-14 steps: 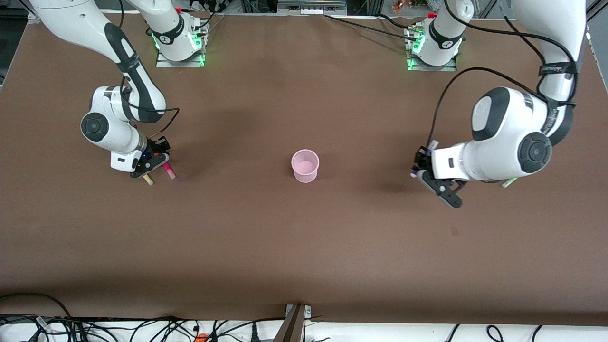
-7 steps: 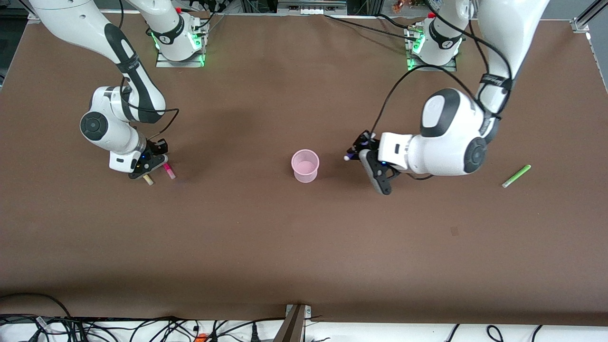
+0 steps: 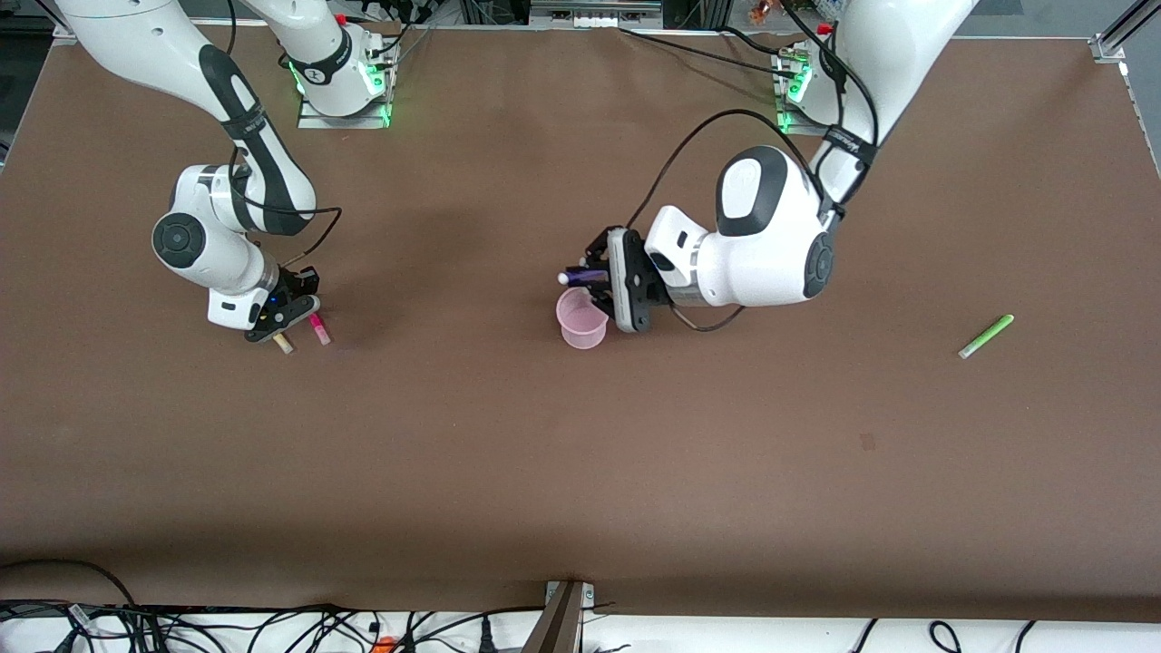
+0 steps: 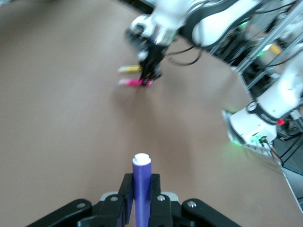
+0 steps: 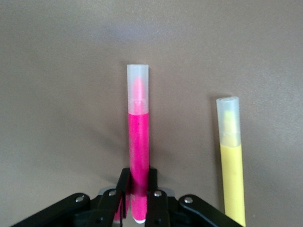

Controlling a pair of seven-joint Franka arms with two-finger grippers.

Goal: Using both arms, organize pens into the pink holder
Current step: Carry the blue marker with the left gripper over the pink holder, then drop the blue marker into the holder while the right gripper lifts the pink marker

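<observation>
The purple pen is clamped between the fingers of the left gripper, which hangs high above the pink holder near the middle of the table. The pen lies roughly level, its long axis running along the table's length, with the pale tip pointing toward the right arm's end. In the left wrist view the purple pen juts straight out from the closed fingers, white tip foremost.

The holder stands upright, mouth open, on the brown table.

At the right arm's end, the right gripper is down at the table, its fingers closed on the magenta pen. That pen's clear cap points away from the gripper, and in the front view the magenta pen slants toward the front camera. The yellow pen lies just beside it, nearly parallel and apart from it, cap the same way; in the front view only the end of the yellow pen shows below the gripper.

The green pen lies alone toward the left arm's end of the table, well apart from the holder, on a slant.

Both arm bases sit at the table's edge farthest from the front camera, lit green, and tangled cables run along the near edge.
</observation>
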